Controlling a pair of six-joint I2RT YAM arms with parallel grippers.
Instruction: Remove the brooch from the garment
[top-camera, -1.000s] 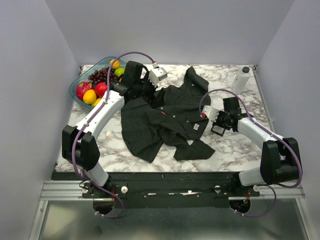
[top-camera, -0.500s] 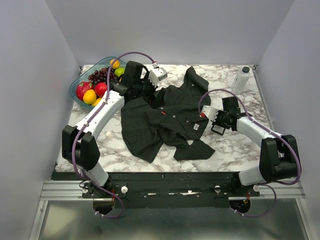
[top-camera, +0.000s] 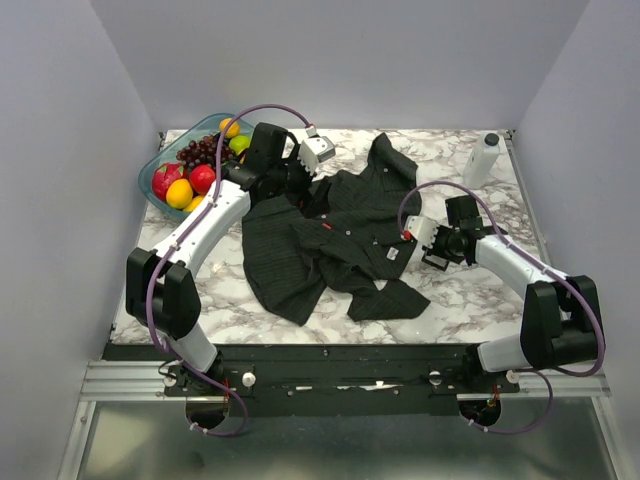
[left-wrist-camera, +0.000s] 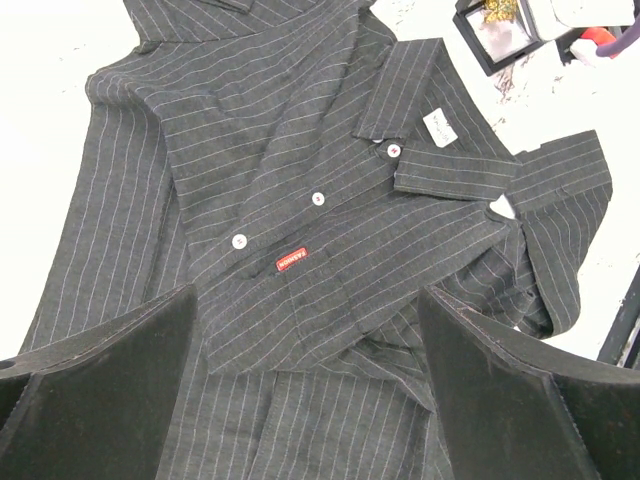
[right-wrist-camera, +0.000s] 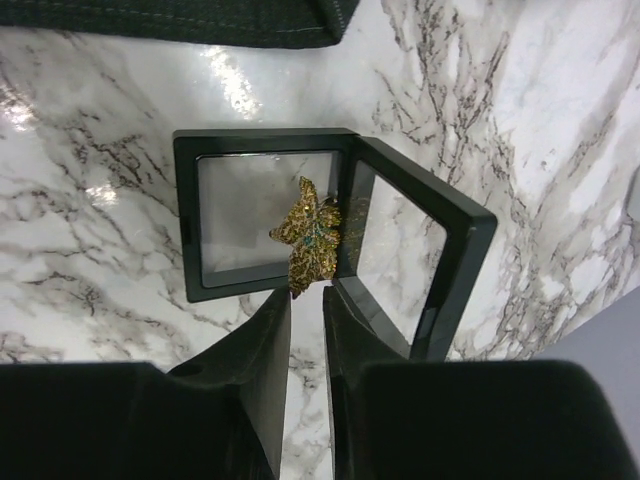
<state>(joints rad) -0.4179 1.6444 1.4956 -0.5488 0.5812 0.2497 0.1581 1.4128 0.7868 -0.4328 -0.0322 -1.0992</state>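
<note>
The left tool (left-wrist-camera: 308, 295) is being held above the garment (left-wrist-camera: 300, 130) with its fingers spread wide apart and nothing gripped between them. The garment is being shown crumpled across the middle of the tabletop (top-camera: 450, 300), with its white buttons (left-wrist-camera: 318, 198), red tag (left-wrist-camera: 291, 258) and white label (left-wrist-camera: 438, 128) facing up.

The brooch (right-wrist-camera: 308, 235), gold and leaf-shaped, is being seen off the garment. It is lying against the clear film of an open black case (right-wrist-camera: 262, 140), which is resting on the tabletop just to the right of the shirt. The case lid (right-wrist-camera: 440, 215) is being kept tilted up on the case's right side.

The right tool (right-wrist-camera: 306, 295) is being held just beside the brooch with its fingers a little apart. The brooch's lower tip is reaching that gap, and whether it is being touched cannot be told.

A fruit basin (top-camera: 150, 178) and a white bottle (top-camera: 482, 160) are being shown at the far corners.
</note>
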